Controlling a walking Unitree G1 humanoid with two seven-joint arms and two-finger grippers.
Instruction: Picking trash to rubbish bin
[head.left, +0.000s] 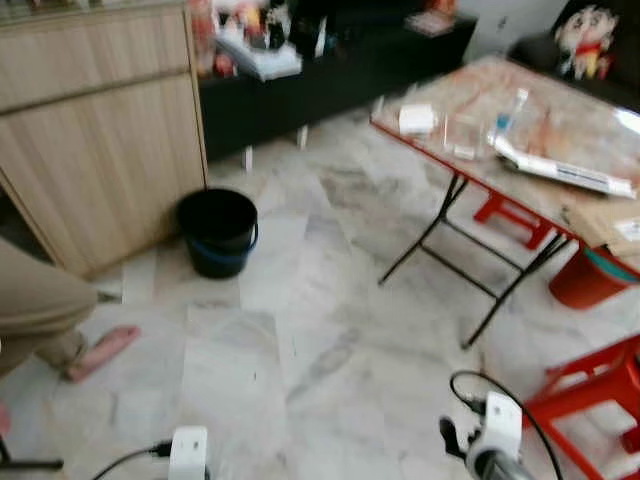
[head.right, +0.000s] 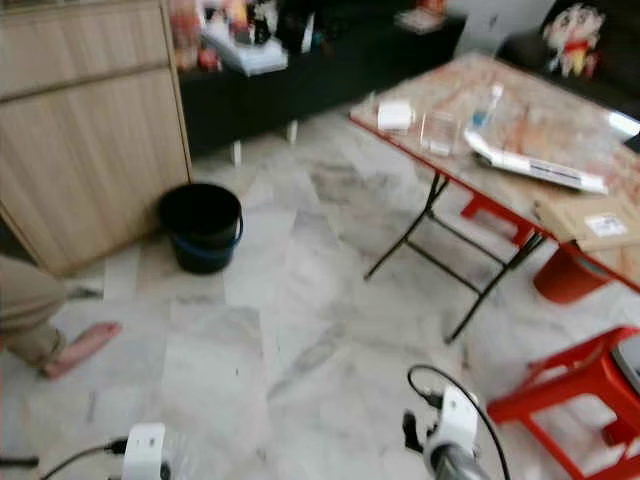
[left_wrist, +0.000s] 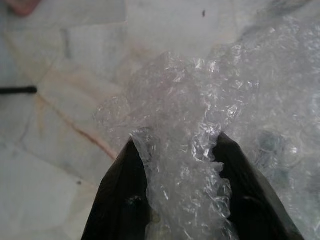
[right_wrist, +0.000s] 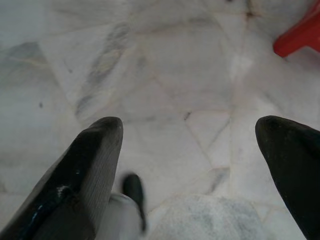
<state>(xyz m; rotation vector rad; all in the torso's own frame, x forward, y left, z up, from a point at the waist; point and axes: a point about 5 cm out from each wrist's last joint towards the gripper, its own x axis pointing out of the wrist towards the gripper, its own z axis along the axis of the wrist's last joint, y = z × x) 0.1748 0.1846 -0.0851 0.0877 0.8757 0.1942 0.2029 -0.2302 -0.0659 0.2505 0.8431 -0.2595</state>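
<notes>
A black bucket with a blue band stands on the marble floor beside a wooden cabinet, ahead and to the left. In the left wrist view my left gripper is shut on a crumpled piece of clear bubble wrap, which bulges out past the two black fingers over the floor. My left arm's wrist shows at the bottom edge of the left eye view. My right gripper hangs open above bare marble, nothing between its fingers; its wrist is at the lower right.
A person's leg and bare foot are at the left, near the bucket. A folding table with clutter stands at the right, red stools under and beside it. A wooden cabinet and a dark low shelf line the back.
</notes>
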